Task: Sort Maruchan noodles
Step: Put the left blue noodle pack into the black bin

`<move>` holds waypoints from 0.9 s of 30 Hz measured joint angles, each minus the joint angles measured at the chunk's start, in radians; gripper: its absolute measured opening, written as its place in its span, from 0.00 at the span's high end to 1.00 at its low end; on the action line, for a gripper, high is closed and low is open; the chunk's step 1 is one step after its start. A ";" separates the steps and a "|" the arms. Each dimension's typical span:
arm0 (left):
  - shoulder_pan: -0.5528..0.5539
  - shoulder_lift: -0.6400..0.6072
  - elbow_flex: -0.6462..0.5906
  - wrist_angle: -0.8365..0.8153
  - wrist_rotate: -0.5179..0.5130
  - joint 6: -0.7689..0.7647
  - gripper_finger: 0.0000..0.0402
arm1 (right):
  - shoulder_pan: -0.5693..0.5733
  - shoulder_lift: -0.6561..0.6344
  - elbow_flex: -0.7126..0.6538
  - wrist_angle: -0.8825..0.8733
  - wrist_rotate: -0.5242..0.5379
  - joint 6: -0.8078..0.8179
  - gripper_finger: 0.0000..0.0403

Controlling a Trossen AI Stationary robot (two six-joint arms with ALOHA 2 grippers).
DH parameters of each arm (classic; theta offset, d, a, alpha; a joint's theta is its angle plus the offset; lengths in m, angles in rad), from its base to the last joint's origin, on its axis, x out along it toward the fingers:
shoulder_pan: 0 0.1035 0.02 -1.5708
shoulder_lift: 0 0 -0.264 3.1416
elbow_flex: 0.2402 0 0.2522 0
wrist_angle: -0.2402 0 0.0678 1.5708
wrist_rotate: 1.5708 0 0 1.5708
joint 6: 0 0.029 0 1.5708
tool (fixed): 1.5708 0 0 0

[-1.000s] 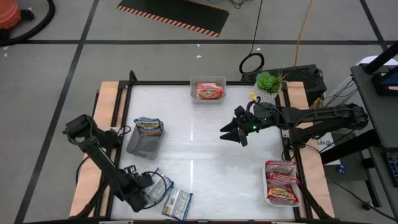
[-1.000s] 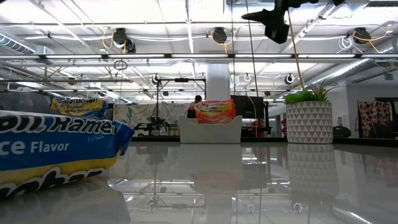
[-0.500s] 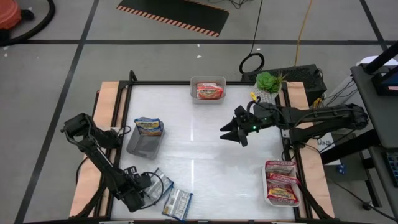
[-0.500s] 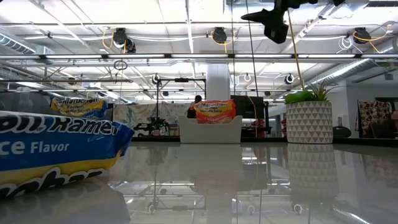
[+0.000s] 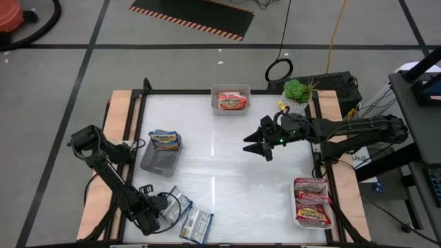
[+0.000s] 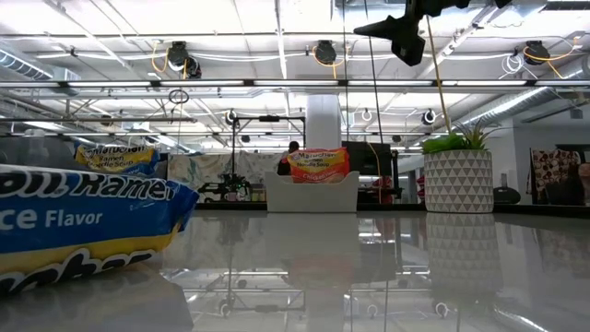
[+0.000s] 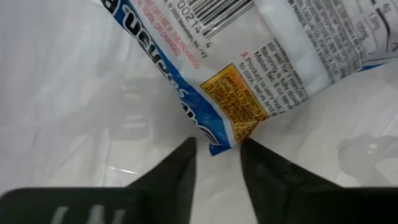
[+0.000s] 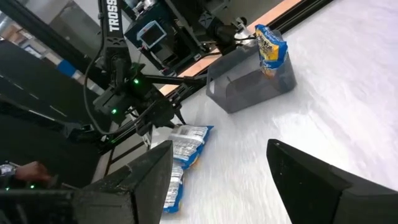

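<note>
Two blue-silver noodle packets lie flat near the table's near-left corner, one (image 5: 175, 202) beside my left gripper (image 5: 162, 210) and one (image 5: 196, 224) to its right. In the left wrist view my open left gripper (image 7: 217, 155) has a corner (image 7: 219, 142) of the first packet (image 7: 249, 74) between its fingertips; whether they touch it, I cannot tell. My right gripper (image 5: 253, 147) hangs open above the table's middle right, holding nothing, and shows at the top of the low view (image 6: 398, 32). Another blue packet (image 5: 165, 140) leans in the grey tray (image 5: 156, 162).
A tray (image 5: 230, 91) at the far edge holds an orange packet (image 5: 231, 101). A white tray (image 5: 298, 207) at the near right holds maroon packets (image 5: 313, 200). A potted plant (image 5: 296, 93) stands at the far right. Bare tabletop spans the middle (image 5: 213, 165).
My left arm has lowered slightly, its gripper staying by the blue-silver packet. The packets have not moved.
</note>
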 joint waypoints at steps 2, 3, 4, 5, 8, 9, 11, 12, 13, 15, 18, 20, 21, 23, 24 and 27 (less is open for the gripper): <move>0.004 0.000 0.000 0.004 -0.005 -0.020 0.77 | 0.000 0.000 0.000 0.000 0.000 0.000 0.37; 0.004 0.000 0.000 0.007 -0.009 -0.031 0.81 | 0.000 0.000 0.000 0.000 0.000 0.002 0.37; 0.004 0.000 0.000 0.012 -0.016 -0.039 0.84 | 0.000 0.000 0.000 0.000 0.000 0.005 0.37; 0.004 0.000 -0.001 0.018 -0.021 -0.044 0.87 | 0.000 0.000 0.000 0.000 0.000 0.007 0.37; 0.003 0.001 0.004 0.030 -0.044 -0.050 0.96 | 0.002 0.000 0.000 0.000 0.000 0.014 0.37; 0.003 0.001 0.008 0.029 -0.055 -0.049 0.98 | 0.002 0.000 0.000 0.000 0.000 0.023 0.37; 0.002 0.002 0.016 0.028 -0.073 -0.048 0.99 | 0.002 0.000 0.000 0.000 0.000 0.038 0.37; 0.002 0.002 0.020 0.028 -0.082 -0.048 0.99 | 0.002 0.000 0.000 0.000 0.000 0.043 0.37; 0.002 0.003 0.024 0.027 -0.091 -0.049 0.99 | 0.002 0.000 0.000 0.000 0.000 0.045 0.37; 0.002 0.004 0.029 0.029 -0.106 -0.048 0.99 | 0.002 0.000 0.000 0.000 0.000 0.052 0.37; 0.005 0.007 0.044 0.041 -0.144 -0.048 0.99 | 0.002 0.000 0.000 0.000 0.000 0.060 0.37; 0.008 0.008 0.063 0.048 -0.169 -0.038 0.99 | 0.002 0.000 0.000 0.000 0.000 0.060 0.37; 0.009 0.007 0.076 0.044 -0.176 -0.024 0.99 | 0.002 0.000 0.000 0.000 0.000 0.060 0.37; 0.007 0.007 0.105 0.040 -0.182 0.017 1.00 | 0.003 0.000 0.000 -0.003 0.002 0.060 0.37; 0.007 0.007 0.122 0.038 -0.185 0.037 1.00 | 0.003 0.000 0.000 -0.008 0.003 0.060 0.37; 0.015 0.005 0.167 0.034 -0.199 0.081 1.00 | 0.003 0.000 0.000 -0.011 0.006 0.060 0.37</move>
